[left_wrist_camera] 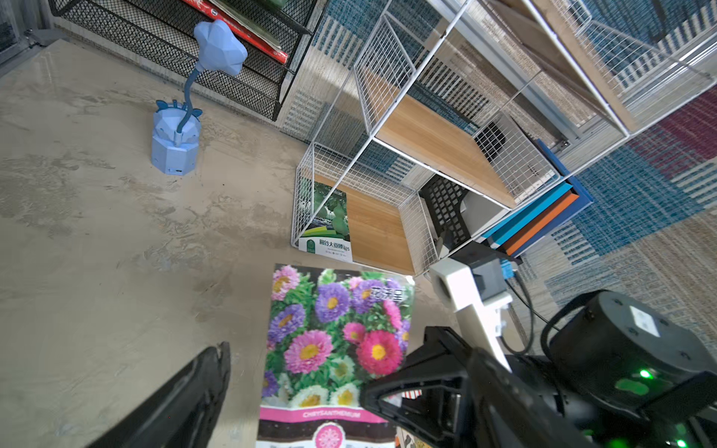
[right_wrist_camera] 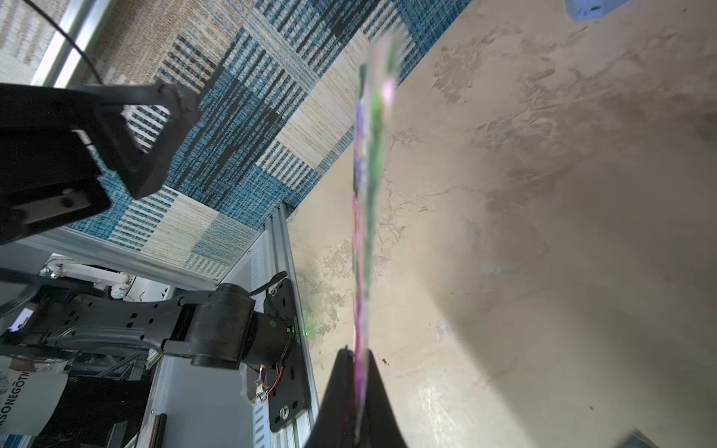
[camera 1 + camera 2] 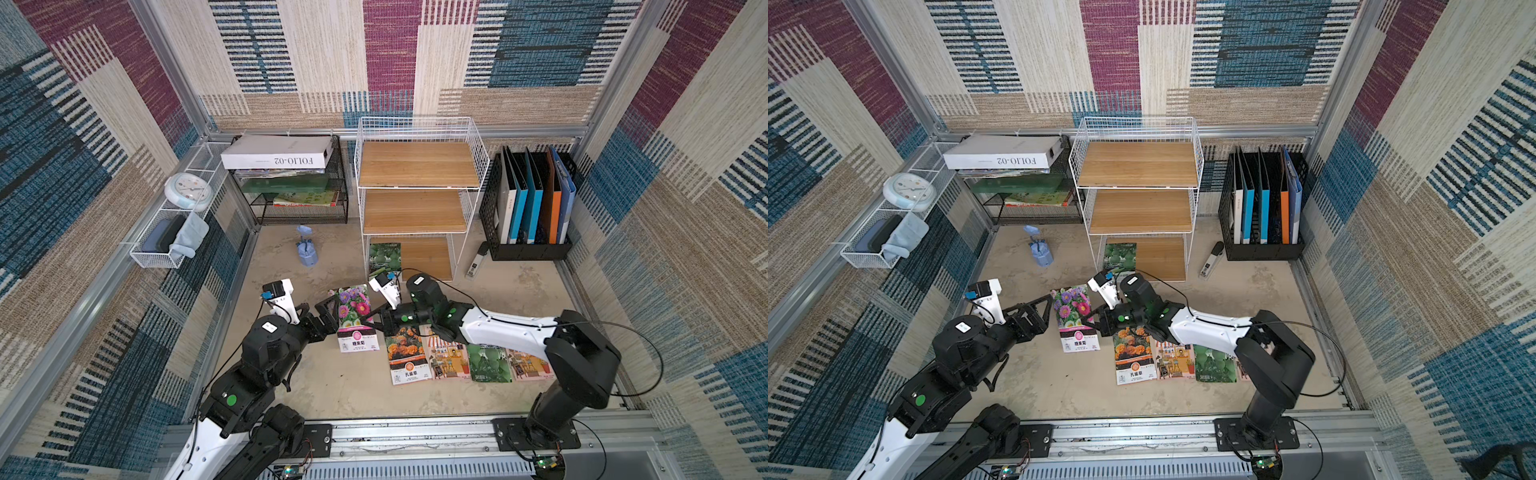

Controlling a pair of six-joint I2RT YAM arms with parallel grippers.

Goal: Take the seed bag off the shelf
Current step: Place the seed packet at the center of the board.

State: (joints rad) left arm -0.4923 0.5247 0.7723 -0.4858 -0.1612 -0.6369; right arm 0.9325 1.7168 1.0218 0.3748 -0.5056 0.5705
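Right gripper (image 3: pixel 372 319) (image 2: pixel 357 358): jaws fully closed on the right edge of the chrysanthemum seed bag (image 3: pixel 355 316) (image 2: pixel 366 186), which the right wrist view shows edge-on, running away from the fingertips. Left gripper (image 3: pixel 328 313) (image 1: pixel 297 372): jaws spread wide and holding nothing, just beside the bag's left edge; contact cannot be determined. The bag is held up, printed side facing the top cameras, between the two grippers, clear of the shelf (image 3: pixel 415 212) (image 1: pixel 426 132) and in front of its bottom tier.

Near side: a marigold seed bag (image 3: pixel 407 355) heads a row of four packets lying flat on the table (image 3: pixel 332 386), partly covered by the right forearm.

Far side: a blue flower-shaped lamp (image 3: pixel 306 251) (image 1: pixel 176 143) stands to the left of the shelf. A gourd seed bag (image 3: pixel 384 257) (image 1: pixel 329 217) lies on the left part of the bottom tier, directly behind the right wrist camera. The two upper boards are bare. A black mesh tray rack (image 3: pixel 299 203) flanks the shelf on the left and a black file holder (image 3: pixel 528 249) on the right.
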